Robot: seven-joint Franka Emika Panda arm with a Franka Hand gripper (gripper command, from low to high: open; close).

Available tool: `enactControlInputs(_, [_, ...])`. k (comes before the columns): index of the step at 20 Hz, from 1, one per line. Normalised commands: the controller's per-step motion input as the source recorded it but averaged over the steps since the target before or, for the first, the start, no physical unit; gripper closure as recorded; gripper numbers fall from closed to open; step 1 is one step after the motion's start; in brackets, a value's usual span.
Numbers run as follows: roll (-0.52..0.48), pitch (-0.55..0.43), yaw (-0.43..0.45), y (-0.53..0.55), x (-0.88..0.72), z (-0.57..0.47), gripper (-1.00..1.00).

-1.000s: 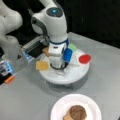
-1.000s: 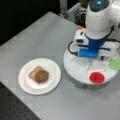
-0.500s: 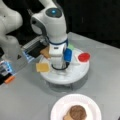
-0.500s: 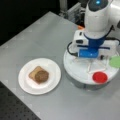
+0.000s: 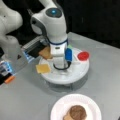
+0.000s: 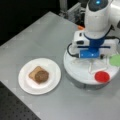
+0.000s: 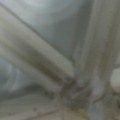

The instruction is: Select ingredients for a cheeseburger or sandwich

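— Where is the tool (image 5: 60,67) sitting?

— It is hanging low over the middle of the white round divided tray (image 5: 75,75), right above the dividers; whether it is clenched or released, I cannot tell.

— And the ingredients?

— A yellow-orange cheese square (image 5: 43,68), a toast-brown bread square (image 5: 46,52), a red disc (image 5: 83,56) and a green piece (image 6: 115,60) are lying in the tray. On the white paper plate (image 6: 26,85) a dark brown round patty (image 6: 41,76) is resting on another bread square (image 6: 33,74).

— Any writing? The surface?

— No readable writing; the grey worktop (image 6: 37,40) is backing onto darkness.
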Motion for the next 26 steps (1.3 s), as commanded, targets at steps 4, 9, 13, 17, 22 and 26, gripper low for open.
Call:
enactControlInputs(4, [0.193, 0.006, 0.132, -0.03, -0.13, -0.04, -1.00])
enactControlInputs(9, [0.182, 0.015, 0.202, -0.06, -0.06, 0.01, -1.00])
enactControlInputs(13, [0.187, 0.034, 0.160, -0.07, -0.02, 0.03, -1.00])
enactControlInputs(17, [0.176, 0.041, 0.108, -0.05, 0.02, 0.06, -1.00])
enactControlInputs(22, [0.170, 0.042, 0.130, -0.05, 0.10, 0.11, -1.00])
enactControlInputs(26, [0.179, 0.055, 0.126, -0.05, 0.11, 0.09, -1.00])
